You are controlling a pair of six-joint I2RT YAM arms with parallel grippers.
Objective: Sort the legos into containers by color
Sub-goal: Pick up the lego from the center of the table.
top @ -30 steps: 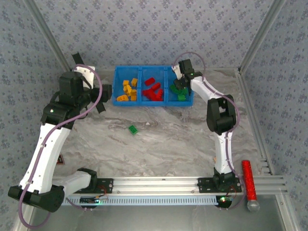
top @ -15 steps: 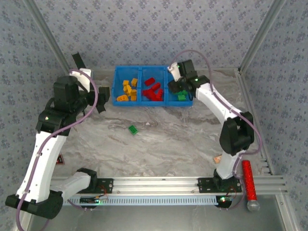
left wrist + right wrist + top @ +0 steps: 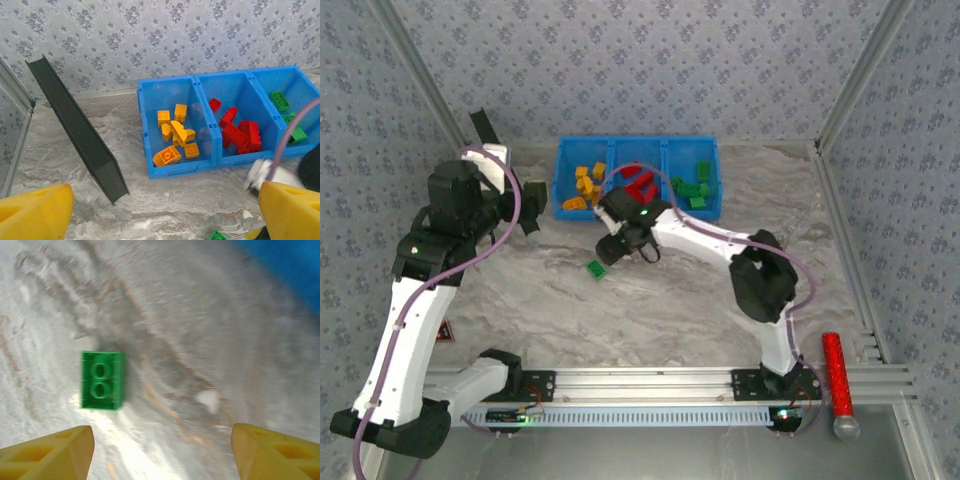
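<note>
Just ahead of the open right claw (image 3: 162,440), the green lego (image 3: 101,380) shows two underside tubes (overhead, a speck).

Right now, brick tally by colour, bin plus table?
Orange bricks: 7
Red bricks: about 5 (piled, hard to separate)
Green bricks: 6 (5 in the bin, 1 loose brick on the table)
Total: about 18
</note>
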